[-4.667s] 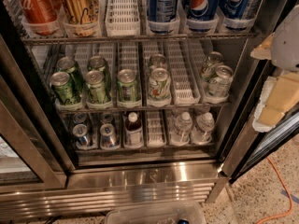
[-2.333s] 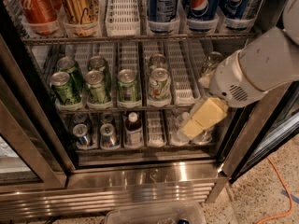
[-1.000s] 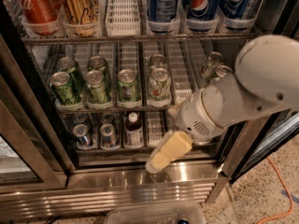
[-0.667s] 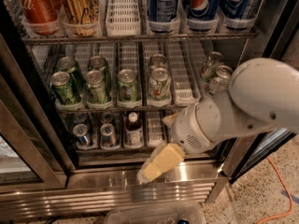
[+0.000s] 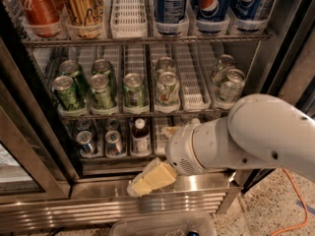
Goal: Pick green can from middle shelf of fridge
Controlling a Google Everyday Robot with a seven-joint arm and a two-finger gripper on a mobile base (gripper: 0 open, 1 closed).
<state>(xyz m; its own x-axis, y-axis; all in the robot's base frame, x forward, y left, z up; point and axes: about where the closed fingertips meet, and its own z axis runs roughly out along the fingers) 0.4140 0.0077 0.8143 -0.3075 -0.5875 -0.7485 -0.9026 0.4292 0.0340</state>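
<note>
Camera view: the claw (image 5: 149,178), pale cream in colour, hangs low in front of the fridge (image 5: 59,211), just above the ribbed steel base and partly in front of the lowest rack. It points down and to the left, and whether it is spread or pressed together cannot be told from here. It pinches nothing that can be seen. Behind it, the thick white arm (image 5: 256,136) runs up and to the right, covering the right part of the lowest rack. On that rack, just up and left of the claw, stand a small dark bottle (image 5: 140,136) and two silver-topped cans (image 5: 84,142). One level higher is the middle shelf (image 5: 113,115), with its steel front rail and white slotted lanes. The green can (image 5: 134,91) stands upright at the front of the central lane there, well apart from the claw. To its left are brighter lime-green cans (image 5: 68,92); just beside it on the right are white cans (image 5: 167,87) with green and red marks, and farther right two silvery cans (image 5: 230,85). The top rack carries tall red cans (image 5: 37,6), a gold can (image 5: 83,4) and blue cans (image 5: 211,4). An orange cable (image 5: 295,200) lies on the speckled floor at lower right.
</note>
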